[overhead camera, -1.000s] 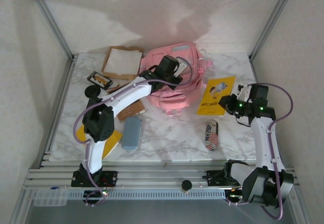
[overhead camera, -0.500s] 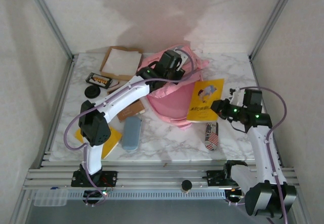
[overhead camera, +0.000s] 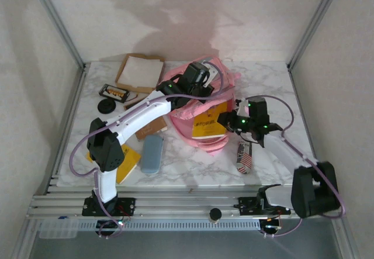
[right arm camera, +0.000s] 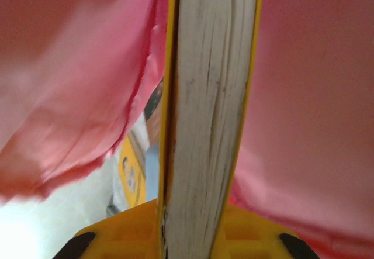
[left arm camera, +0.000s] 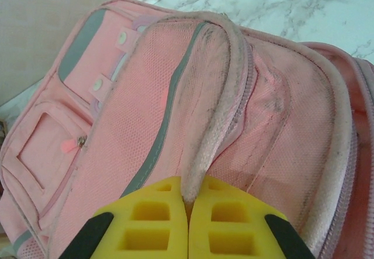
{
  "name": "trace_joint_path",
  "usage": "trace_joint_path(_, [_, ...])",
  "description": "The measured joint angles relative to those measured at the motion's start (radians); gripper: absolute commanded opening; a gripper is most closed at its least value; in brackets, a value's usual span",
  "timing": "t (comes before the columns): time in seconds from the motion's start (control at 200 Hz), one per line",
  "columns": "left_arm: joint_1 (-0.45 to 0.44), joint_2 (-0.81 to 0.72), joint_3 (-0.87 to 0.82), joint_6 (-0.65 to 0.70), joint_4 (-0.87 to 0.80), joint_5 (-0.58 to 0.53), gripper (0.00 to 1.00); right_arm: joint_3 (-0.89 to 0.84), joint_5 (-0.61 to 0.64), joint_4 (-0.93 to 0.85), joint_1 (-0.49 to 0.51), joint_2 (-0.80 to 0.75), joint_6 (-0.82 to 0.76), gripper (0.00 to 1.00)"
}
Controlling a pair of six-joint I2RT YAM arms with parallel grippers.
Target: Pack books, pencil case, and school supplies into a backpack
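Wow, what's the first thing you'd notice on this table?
The big pink backpack in the middle of the marble table stands out first, with the left gripper pinching its fuzzy padded edge and holding it up. Next comes the yellow book, clamped in the right gripper on the right side of the backpack. It looks partway into the opening, with pink fabric on both sides.

yellow book half hidden, backpack blurred

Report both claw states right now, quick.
Left claw: closed, pinching the padded rim of the pink backpack.
Right claw: closed on the large yellow book, at the backpack's opening.
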Motion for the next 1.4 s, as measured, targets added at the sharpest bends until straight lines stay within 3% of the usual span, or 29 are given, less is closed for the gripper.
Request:
trace_joint_path(0.31, [0.001,-0.003,-0.002,-0.066,0.001,0.062,0.00,0.039,0.141,0.388,0.085,0.335,0.061,0.11])
trace_joint_path(0.446, [0.005,-0.003,-0.002,-0.073,0.001,0.062,0.00,0.121,0.162,0.429,0.095,0.460,0.055,0.47])
trace_joint_path(0.601, [0.008,-0.003,-0.002,-0.076,0.005,0.047,0.00,0.164,0.230,0.395,0.066,0.451,0.027,0.73])
trace_joint_path(0.956, [0.011,-0.003,-0.002,-0.111,0.021,0.047,0.00,0.014,0.319,0.139,0.073,0.135,0.006,0.72])
trace_joint_path(1.062, [0.012,-0.003,-0.002,-0.121,0.027,0.050,0.00,-0.027,0.330,0.102,0.125,0.075,0.025,0.63])
trace_joint_path(1.192, [0.013,-0.002,-0.002,-0.128,0.027,0.056,0.00,-0.063,0.343,0.086,0.187,0.076,0.061,0.63])
trace_joint_path(1.397, [0.013,0.007,0.003,-0.129,0.023,0.082,0.00,-0.053,0.393,0.117,0.272,0.200,0.130,0.65])
